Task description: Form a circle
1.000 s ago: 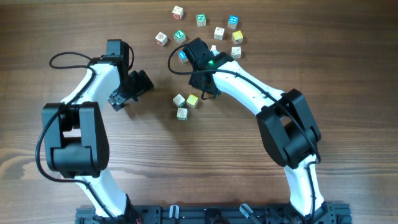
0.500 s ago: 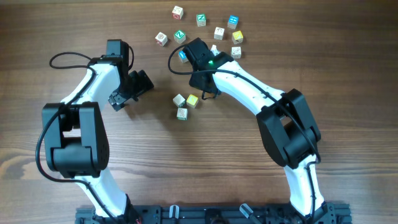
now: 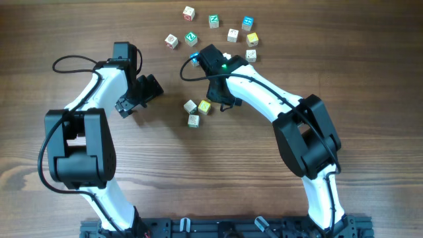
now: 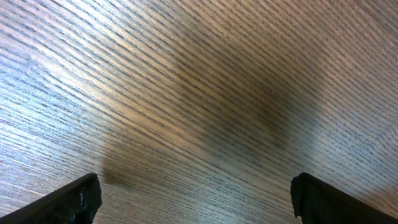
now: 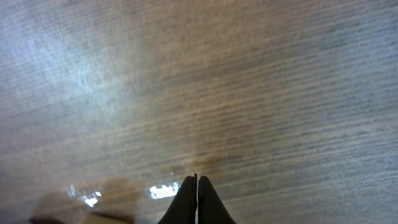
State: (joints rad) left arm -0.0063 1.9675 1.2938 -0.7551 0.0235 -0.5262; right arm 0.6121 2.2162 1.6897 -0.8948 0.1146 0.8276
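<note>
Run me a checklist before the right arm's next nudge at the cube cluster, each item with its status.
1. Right gripper shut with nothing between its fingers: ok.
2. Left gripper open, empty, over bare table: ok.
3. Left gripper apart from the cluster, off to its left: ok.
4. Circle formed: not ok. The yellow cube, upper cream cube and lower cream cube show, bunched together.
5. Further cubes hidden under the right arm: cannot tell.
6. Right gripper touching the yellow cube: cannot tell. It sits close beside it from overhead.
</note>
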